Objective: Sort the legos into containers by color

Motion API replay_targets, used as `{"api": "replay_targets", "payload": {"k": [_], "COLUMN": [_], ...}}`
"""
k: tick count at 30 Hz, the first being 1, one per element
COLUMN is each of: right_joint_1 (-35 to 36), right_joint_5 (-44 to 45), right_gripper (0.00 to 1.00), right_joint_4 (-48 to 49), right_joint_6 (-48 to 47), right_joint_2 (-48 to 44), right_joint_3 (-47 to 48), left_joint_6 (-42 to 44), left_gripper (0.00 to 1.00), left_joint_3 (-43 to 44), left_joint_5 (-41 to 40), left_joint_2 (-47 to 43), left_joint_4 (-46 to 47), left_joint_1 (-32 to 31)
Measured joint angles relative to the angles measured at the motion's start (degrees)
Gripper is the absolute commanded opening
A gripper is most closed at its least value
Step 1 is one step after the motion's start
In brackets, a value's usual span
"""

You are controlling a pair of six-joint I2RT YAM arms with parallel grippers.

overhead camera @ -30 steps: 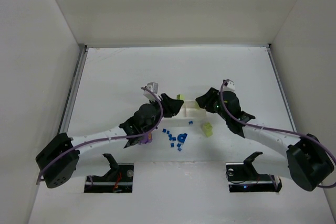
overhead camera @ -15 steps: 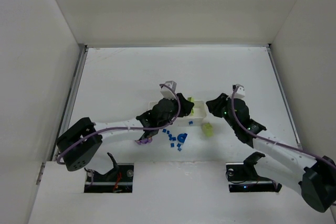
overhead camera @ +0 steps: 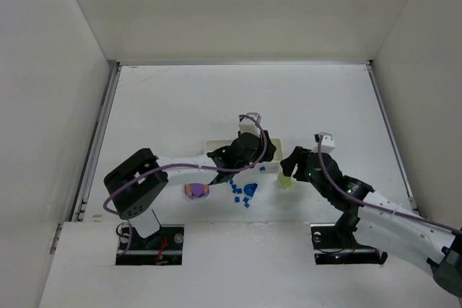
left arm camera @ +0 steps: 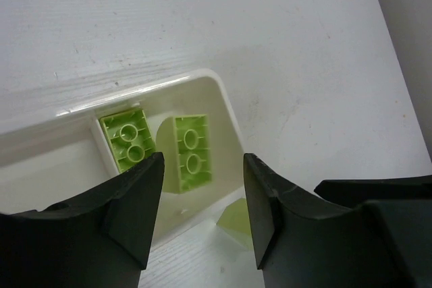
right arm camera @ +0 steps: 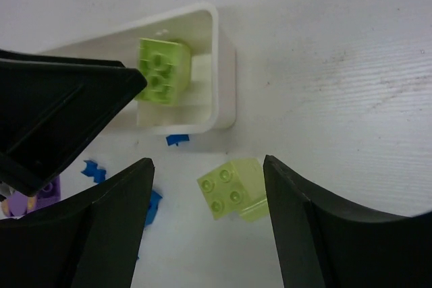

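The white tray lies mid-table. My left gripper hangs over its right end, open and holding nothing. Under it, the end compartment holds two yellow-green bricks. My right gripper is open above a loose yellow-green brick on the table just right of the tray, not touching it. Small blue bricks and a rounded blue piece lie in front of the tray. The purple-and-orange piece sits to their left.
The two grippers are close together at the tray's right end; the left gripper's body fills the left of the right wrist view. A blue brick lies against the tray's outer wall. White walls enclose the table.
My left arm swung right along the tray to its right end, uncovering the purple-and-orange piece. My right gripper drew back toward me and opened over the loose yellow-green brick.
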Motion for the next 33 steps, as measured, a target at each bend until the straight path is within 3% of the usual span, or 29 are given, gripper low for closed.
{"api": "replay_targets", "payload": {"k": [6,17,23,33], "right_joint_1": [2.14,4.61,4.83,6.34], "right_joint_5": [1.42,2.56,4.04,3.96], "right_gripper": [0.76,0.71,0.64,0.66], "right_joint_4": [-2.6,-3.1,-3.98,-7.39], "right_joint_6": [-0.66,-3.65,-4.44,-4.7], "right_joint_2": [6.47,21.29,23.56,30.03], "right_joint_3": [2.27,7.37,8.66,12.37], "left_joint_6": [0.04,-0.07,-0.35,-0.55], "left_gripper": [0.51,0.5,0.5,0.5], "left_joint_3": [-0.02,-2.86,-6.32,-10.82], "left_joint_5": [-0.15,-0.22,-0.22,-0.22], "left_joint_2": [-0.04,-6.69,-10.27,-17.59], "left_joint_4": [-0.85,-0.83,-0.9,-1.22], "left_joint_1": [0.11,0.96,2.14,6.99]}}
